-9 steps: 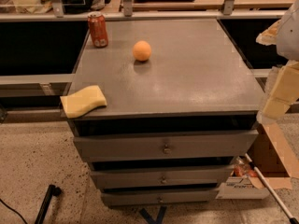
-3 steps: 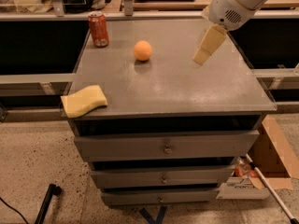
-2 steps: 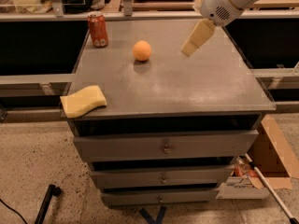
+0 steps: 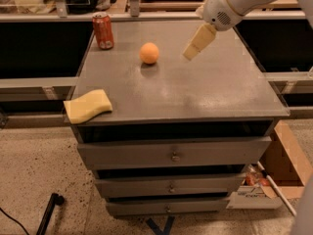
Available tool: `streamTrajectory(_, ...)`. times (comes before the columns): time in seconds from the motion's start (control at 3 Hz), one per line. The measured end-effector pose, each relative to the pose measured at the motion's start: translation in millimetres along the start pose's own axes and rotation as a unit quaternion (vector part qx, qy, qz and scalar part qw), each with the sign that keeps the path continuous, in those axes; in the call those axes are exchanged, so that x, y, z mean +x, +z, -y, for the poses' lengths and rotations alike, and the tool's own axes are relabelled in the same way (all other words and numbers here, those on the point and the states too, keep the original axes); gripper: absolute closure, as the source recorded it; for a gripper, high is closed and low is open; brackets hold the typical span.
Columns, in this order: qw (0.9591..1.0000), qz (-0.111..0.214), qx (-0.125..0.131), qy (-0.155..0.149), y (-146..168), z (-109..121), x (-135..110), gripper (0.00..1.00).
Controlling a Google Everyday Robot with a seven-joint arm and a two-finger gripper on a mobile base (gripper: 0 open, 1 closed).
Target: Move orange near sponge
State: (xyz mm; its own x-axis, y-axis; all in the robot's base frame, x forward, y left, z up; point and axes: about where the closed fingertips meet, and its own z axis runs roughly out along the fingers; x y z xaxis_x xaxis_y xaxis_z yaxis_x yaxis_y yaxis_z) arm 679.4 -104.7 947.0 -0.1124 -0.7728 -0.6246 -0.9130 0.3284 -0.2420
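Observation:
The orange (image 4: 149, 53) sits on the grey cabinet top (image 4: 205, 89), towards the back and left of centre. The pale-yellow sponge (image 4: 88, 105) lies flat at the front left corner of the top. My gripper (image 4: 192, 52) hangs above the top on the white arm coming in from the upper right. Its cream tip is a little to the right of the orange and apart from it. It holds nothing that I can see.
A red soda can (image 4: 103, 30) stands at the back left corner, left of the orange. The cabinet has three drawers (image 4: 173, 155) below. A cardboard box (image 4: 283, 170) sits on the floor at the right. Shelving and clutter run along the back.
My gripper has swung in from the right side of the cabinet and moved left and down towards the orange. The orange, sponge and can have not moved.

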Motion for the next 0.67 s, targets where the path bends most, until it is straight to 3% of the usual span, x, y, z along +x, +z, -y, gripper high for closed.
streamTrajectory(0.33,0.9989,0.041,-0.014,0.019,53,25,-1,0.00)
streamTrajectory(0.67,0.9943,0.094,-0.014,0.048,104,46,-5,0.00)
